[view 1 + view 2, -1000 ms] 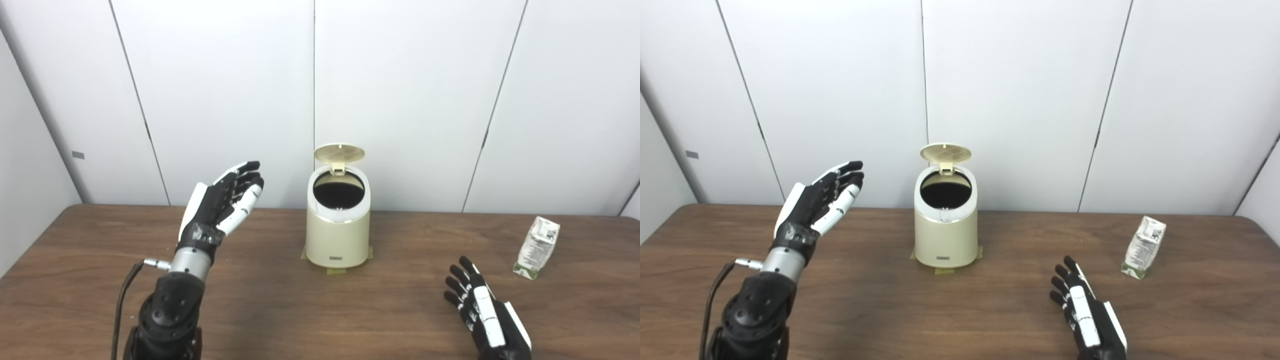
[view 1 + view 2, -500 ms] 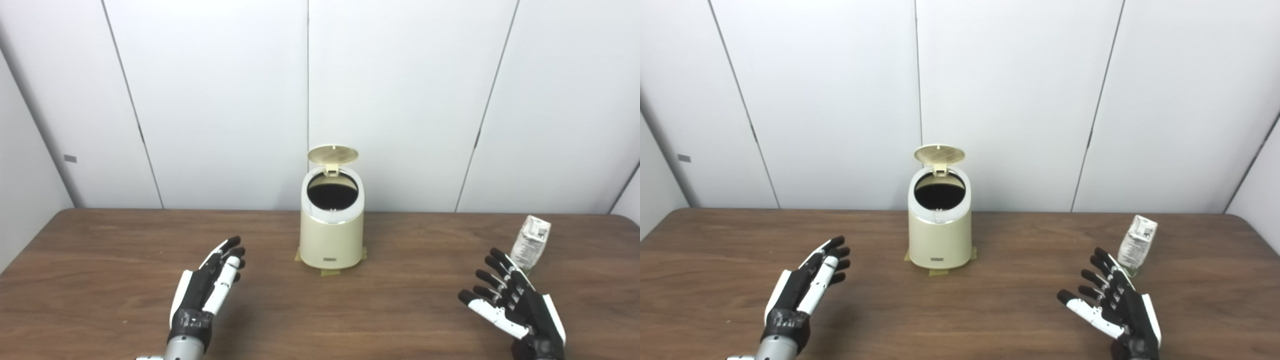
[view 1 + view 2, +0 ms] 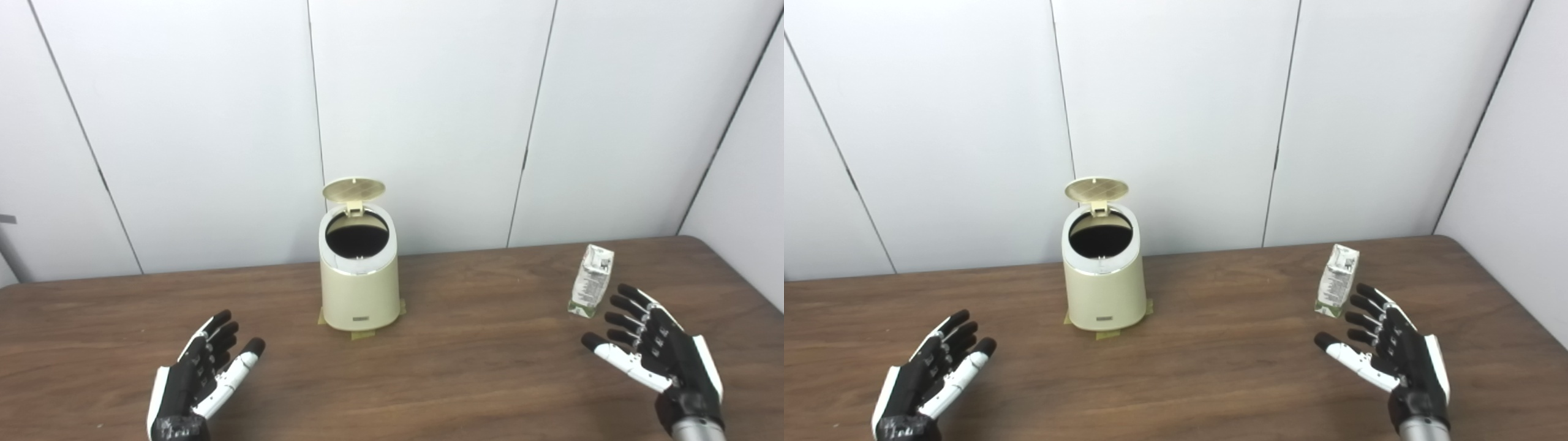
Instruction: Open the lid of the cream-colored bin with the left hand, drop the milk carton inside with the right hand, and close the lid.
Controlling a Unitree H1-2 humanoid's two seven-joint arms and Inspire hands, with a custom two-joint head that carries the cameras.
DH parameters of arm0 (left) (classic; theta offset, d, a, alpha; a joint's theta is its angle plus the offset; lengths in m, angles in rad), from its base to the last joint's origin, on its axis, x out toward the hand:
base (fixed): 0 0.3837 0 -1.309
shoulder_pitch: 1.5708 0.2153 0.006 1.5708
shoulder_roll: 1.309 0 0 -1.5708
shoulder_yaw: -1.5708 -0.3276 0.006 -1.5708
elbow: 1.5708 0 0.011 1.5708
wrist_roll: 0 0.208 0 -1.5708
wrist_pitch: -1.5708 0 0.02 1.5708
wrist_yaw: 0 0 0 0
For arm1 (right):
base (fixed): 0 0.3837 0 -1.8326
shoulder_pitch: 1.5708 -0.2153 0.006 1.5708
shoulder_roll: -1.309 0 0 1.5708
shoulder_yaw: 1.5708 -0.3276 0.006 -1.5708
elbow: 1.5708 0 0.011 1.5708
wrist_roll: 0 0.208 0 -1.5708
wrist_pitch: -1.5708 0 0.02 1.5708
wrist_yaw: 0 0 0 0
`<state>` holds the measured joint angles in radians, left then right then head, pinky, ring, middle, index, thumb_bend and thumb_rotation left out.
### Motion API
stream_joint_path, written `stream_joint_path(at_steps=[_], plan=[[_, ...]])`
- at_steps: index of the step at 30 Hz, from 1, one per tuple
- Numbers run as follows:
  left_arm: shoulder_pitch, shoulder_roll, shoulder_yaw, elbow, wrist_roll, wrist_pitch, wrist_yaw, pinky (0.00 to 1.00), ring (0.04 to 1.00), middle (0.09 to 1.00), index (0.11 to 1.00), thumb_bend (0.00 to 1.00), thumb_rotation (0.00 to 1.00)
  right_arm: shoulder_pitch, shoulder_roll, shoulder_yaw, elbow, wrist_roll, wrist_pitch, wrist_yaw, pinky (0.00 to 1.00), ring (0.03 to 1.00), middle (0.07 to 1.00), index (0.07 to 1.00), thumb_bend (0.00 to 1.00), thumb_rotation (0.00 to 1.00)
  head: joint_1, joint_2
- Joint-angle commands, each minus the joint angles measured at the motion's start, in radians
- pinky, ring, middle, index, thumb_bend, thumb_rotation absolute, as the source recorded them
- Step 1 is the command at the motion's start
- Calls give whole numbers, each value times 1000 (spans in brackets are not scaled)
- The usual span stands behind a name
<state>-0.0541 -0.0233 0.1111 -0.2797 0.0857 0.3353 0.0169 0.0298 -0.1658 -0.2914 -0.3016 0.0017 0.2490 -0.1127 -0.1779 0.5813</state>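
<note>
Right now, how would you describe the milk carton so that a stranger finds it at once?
Start at the cream bin standing mid-table with its lid up. Look far right along the table: the carton stands upright, just beyond the open right hand. It is the only small printed white box, green at its base.

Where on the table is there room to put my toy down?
Bare wood lies between the bin and the milk carton, and between the left hand and the bin. It is tighter on the right side, where the right hand sits just short of the carton.
</note>
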Motion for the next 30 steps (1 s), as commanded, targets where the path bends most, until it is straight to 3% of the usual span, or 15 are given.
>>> stream_joint_path(at_steps=[1, 6, 10, 14, 18, 19, 20, 30], plan=[[-27, 13, -16, -11, 20, -57, 14, 884, 848, 835, 859, 839, 342, -31, -35, -16, -32, -14, -1, -8, 751, 767, 809, 818, 784, 220, -3, 3], [-29, 25, -23, -2, 22, -61, 27, 867, 841, 835, 856, 857, 320, -62, -81, -28, 13, -13, -14, 4, 846, 833, 843, 835, 783, 205, -10, 5], [-35, 21, -20, -4, 10, -50, 31, 879, 844, 832, 856, 876, 291, -113, -133, -13, 82, -50, -23, 2, 738, 808, 855, 847, 857, 217, -58, 6], [-34, 28, -25, -6, 18, -46, 33, 874, 843, 834, 854, 861, 285, -164, -177, 7, 165, -84, -33, 6, 758, 838, 891, 859, 900, 253, -78, 6], [-31, 32, -24, -1, 3, -52, 27, 860, 839, 836, 856, 845, 267, -226, -210, 31, 258, -130, -37, -5, 712, 825, 882, 855, 956, 290, -88, -11], [-30, 35, -24, 1, -3, -55, 22, 852, 841, 841, 863, 835, 254, -239, -216, 37, 275, -143, -31, -7, 761, 843, 876, 860, 965, 311, -90, -12], [-29, 40, -26, 1, -6, -54, 17, 850, 842, 843, 867, 832, 252, -255, -222, 41, 296, -147, -30, -5, 801, 861, 877, 862, 966, 320, -93, -13], [-25, 59, -28, -20, -33, -10, -3, 859, 859, 859, 878, 754, 152, -386, -233, 83, 400, -221, 30, -31, 729, 804, 829, 858, 928, 249, -173, -23]])
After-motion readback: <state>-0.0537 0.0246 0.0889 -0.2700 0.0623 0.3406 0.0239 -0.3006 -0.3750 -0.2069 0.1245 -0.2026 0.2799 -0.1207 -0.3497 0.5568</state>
